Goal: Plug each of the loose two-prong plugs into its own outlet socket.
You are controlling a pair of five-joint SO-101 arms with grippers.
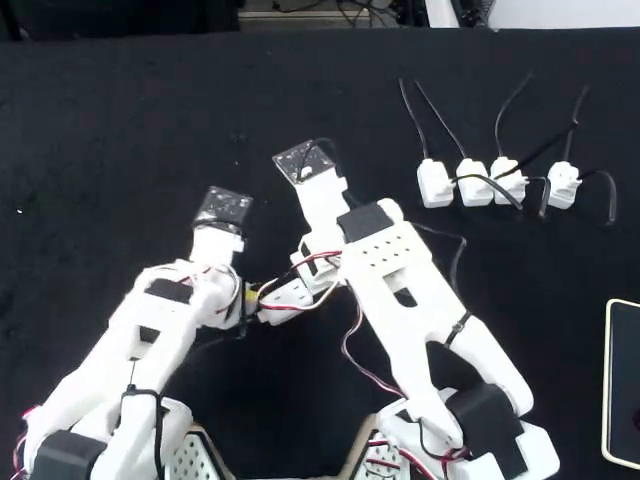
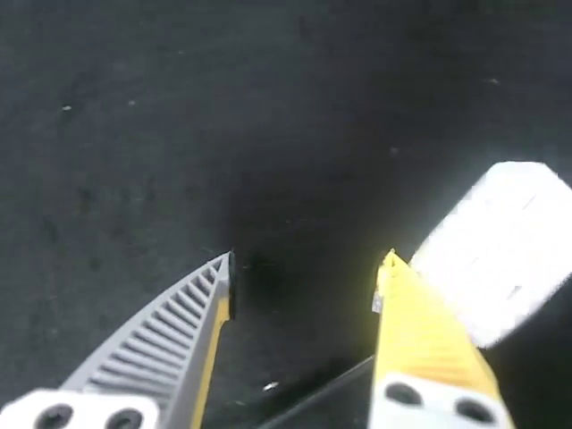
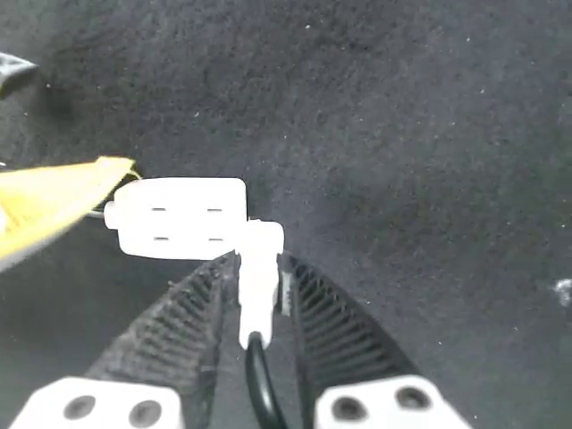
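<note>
My right gripper [image 3: 257, 265] is shut on a white two-prong plug [image 3: 261, 237], whose black cord runs back between the fingers. The plug's head touches the corner of a white outlet block [image 3: 179, 217], whose slots face the camera; the prongs are hidden. My left gripper [image 2: 304, 277] is open just above the black cloth with nothing between its fingers. The outlet block [image 2: 496, 250] lies just outside its yellow finger [image 2: 420, 331]. That yellow finger [image 3: 54, 201] meets the block's far end. In the high view the block [image 1: 283, 300] lies between the two arms.
Several more white outlet blocks with black cords lie in a row at the back right. A dark flat device with a pale rim [image 1: 625, 380] lies at the table's right edge. Black cloth [image 1: 120, 130] covers the table.
</note>
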